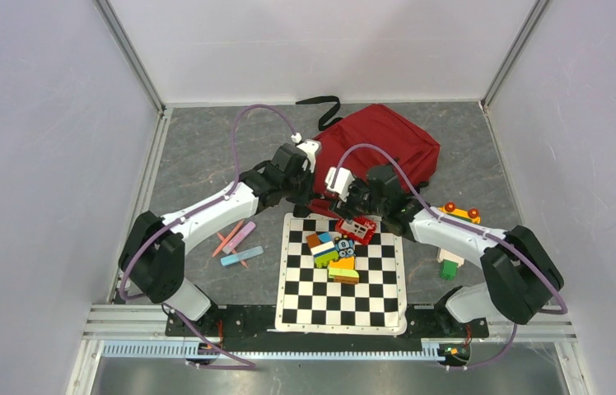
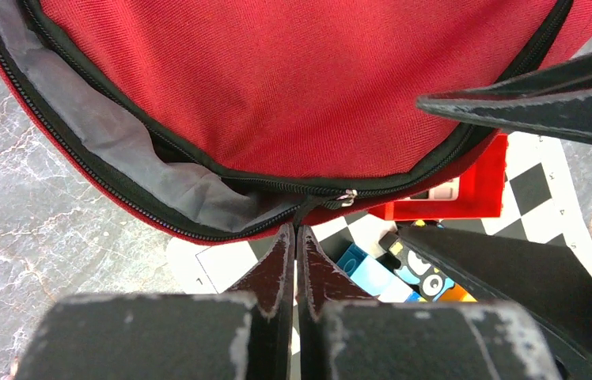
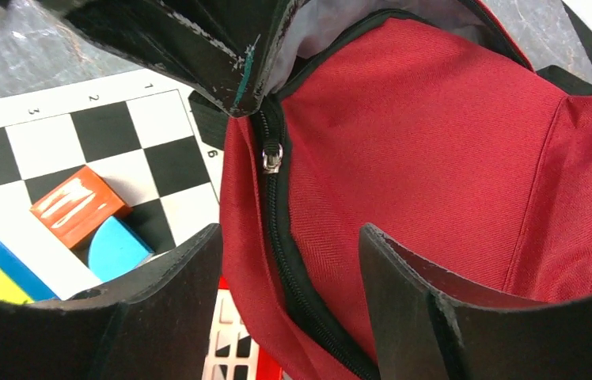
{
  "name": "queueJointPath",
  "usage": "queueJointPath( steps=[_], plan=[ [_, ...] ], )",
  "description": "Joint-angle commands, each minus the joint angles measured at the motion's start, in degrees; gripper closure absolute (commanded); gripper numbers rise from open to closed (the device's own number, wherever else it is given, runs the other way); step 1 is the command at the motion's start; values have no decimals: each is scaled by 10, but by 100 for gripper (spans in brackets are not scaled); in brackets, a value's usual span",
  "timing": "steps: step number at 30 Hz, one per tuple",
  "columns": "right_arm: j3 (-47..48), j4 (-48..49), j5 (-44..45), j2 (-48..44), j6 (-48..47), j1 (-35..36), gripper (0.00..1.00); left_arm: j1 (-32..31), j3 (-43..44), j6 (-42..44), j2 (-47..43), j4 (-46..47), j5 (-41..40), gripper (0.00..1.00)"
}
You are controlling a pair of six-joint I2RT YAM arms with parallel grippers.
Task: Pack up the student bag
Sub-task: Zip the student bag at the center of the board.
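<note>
The student bag (image 1: 379,148) is a dark red backpack lying at the back of the table. Its near edge reaches the chessboard. Its zip (image 2: 119,186) stands partly open on the left, and grey lining (image 2: 95,131) shows there. My left gripper (image 2: 294,229) is shut, its tips pinching the black pull by the zip slider (image 2: 347,196). In the top view the left gripper (image 1: 310,204) sits at the bag's near edge. My right gripper (image 3: 289,261) is open and straddles the closed stretch of zip (image 3: 277,237). Red fabric lies between its fingers (image 3: 404,277).
A checkered mat (image 1: 342,288) lies in front of the bag with several coloured blocks (image 1: 333,251) and a small red toy box (image 1: 356,229). Markers (image 1: 239,243) lie to the left. A toy car (image 1: 461,214) and a green block (image 1: 450,265) lie to the right. Walls enclose the table.
</note>
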Motion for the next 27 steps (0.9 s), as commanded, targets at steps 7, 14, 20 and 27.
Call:
queueJointPath(
  steps=[7,14,20,27],
  plan=[
    [29,50,93,63,-100,40,39,6,-4,-38,-36,37,11,98],
    [34,50,154,43,-98,49,97,33,-9,-45,-38,35,-20,98],
    [14,8,179,-26,-89,48,100,74,29,-35,-21,7,-71,98],
    [-7,-44,214,-120,-70,49,100,131,74,-5,3,-1,-71,98]
  ],
)
